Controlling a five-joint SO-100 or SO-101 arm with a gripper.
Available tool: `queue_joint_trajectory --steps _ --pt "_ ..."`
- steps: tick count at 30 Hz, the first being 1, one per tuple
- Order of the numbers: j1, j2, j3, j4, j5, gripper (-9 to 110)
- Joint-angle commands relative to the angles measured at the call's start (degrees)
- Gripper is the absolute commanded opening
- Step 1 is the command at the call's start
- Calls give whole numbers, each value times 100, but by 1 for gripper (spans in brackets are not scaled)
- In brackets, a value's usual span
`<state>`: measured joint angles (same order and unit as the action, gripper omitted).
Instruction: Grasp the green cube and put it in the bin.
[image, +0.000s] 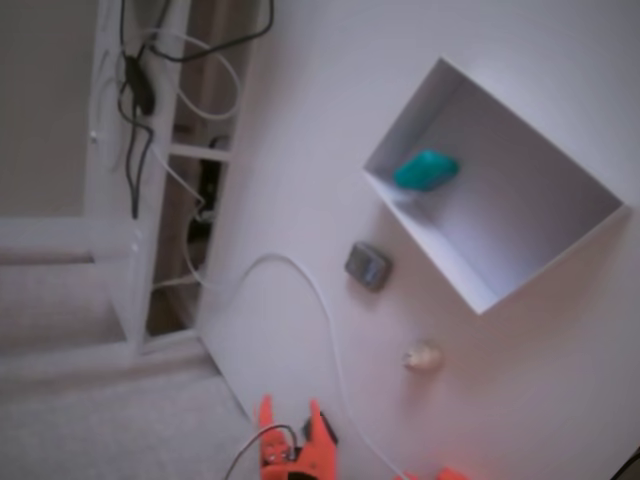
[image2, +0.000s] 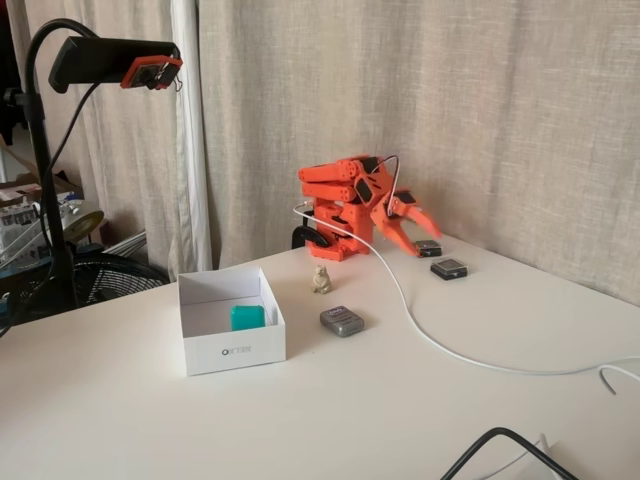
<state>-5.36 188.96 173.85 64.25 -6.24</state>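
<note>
Daylight is falling across the white table (image2: 150, 420), where the green cube (image2: 247, 317) is sitting inside the bin (image2: 232, 352), close to one wall in both fixed views. The orange arm (image2: 345, 195) is folding back by the curtain (image2: 420, 100), its gripper (image2: 410, 222) hanging with the jaws spread and nothing between them. A dark grey block (image2: 342, 320) and a small beige lump (image2: 321, 280) are lying just outside the bin, and a white cable (image2: 430, 340) is trailing across the table.

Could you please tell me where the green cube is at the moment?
The green cube lies inside the bin, against its far right wall in a fixed view, left of the grey block.
</note>
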Motion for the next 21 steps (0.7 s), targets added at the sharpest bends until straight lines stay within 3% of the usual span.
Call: queue_joint_trajectory --steps 1,4,10,21 --pt "-9 53 -360 571 0 17" --pt "-18 53 -519 1222 0 13" --pt "-18 53 -519 1222 26 -8" --pt "18 53 -527 1222 44 -8"
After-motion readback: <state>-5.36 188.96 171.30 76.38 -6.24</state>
